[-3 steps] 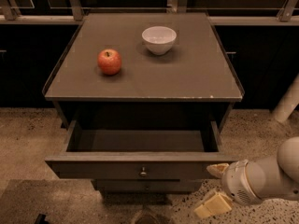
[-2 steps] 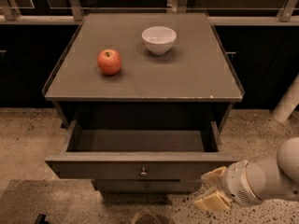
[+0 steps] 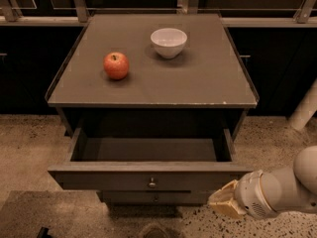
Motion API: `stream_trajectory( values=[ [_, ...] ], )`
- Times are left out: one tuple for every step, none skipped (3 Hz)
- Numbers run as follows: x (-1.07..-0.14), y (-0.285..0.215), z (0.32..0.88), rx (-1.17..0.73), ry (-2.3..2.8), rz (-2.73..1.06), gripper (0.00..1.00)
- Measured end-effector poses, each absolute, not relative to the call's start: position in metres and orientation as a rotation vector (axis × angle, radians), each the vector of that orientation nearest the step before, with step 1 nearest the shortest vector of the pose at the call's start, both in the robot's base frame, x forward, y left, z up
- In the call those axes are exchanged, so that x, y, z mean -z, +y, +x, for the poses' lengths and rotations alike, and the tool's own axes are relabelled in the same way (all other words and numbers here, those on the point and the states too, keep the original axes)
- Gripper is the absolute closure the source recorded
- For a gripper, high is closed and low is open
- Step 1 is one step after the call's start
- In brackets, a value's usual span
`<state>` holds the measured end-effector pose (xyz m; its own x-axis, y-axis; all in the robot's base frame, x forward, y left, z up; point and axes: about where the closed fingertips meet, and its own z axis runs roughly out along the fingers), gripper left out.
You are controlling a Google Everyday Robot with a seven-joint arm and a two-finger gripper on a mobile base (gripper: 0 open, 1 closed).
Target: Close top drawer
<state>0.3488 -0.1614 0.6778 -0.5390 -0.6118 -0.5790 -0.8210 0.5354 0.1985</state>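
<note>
The top drawer (image 3: 148,175) of a dark grey-brown cabinet is pulled far out and its inside looks empty. Its flat front panel carries a small round metal knob (image 3: 152,183) at the centre. My gripper (image 3: 224,201) is at the lower right, just in front of the right end of the drawer front, at about panel height. A white arm segment behind it runs off the right edge. A lower drawer front (image 3: 156,198) with the same knob shows just beneath.
A red apple (image 3: 116,65) and a white bowl (image 3: 169,42) sit on the cabinet top (image 3: 208,83). Speckled floor lies around the cabinet. A rail and dark cabinets run along the back. A pale post (image 3: 304,108) stands at the right.
My gripper has nearly closed, but has hardly moved from its place near the right end of the drawer front. The drawer has not moved.
</note>
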Motion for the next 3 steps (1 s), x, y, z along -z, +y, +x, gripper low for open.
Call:
stream_trajectory(
  values=[
    [-0.666,-0.157,0.369,-0.628,2.301,-1.128,1.0],
    [-0.645,-0.141,0.412,-0.623,2.234,-1.05,1.0],
    [-0.633,-0.132,0.428,-0.621,2.204,-0.997,1.0]
  ],
)
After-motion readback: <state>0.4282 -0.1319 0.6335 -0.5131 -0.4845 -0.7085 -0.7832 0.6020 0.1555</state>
